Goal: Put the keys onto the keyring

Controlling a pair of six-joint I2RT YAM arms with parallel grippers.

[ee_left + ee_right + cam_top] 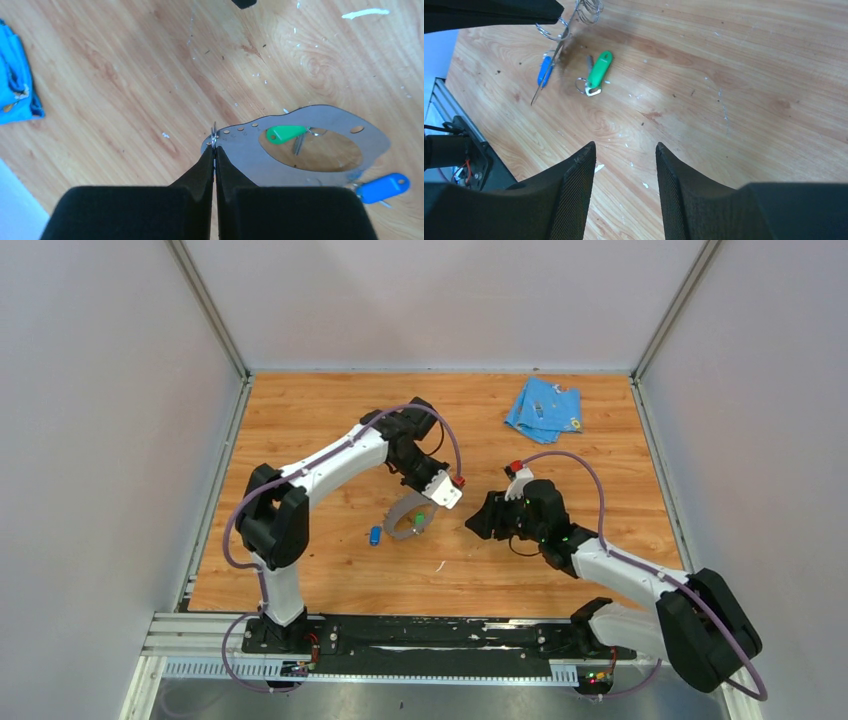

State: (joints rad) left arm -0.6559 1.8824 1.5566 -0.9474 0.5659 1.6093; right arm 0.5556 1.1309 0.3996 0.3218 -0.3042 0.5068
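Note:
The keyring is a grey metal band with an oval hole, tilted with one end lifted. My left gripper is shut on a small wire loop at its edge, as the left wrist view shows, with the band beyond the fingertips. The green key lies on the table beneath the band's hole. The blue key lies just outside the band. My right gripper is open and empty, apart from both the green key and the blue key.
A light-blue cloth lies at the back right of the wooden table, also in the left wrist view. A small white scrap lies near the front. The black base rail runs along the near edge.

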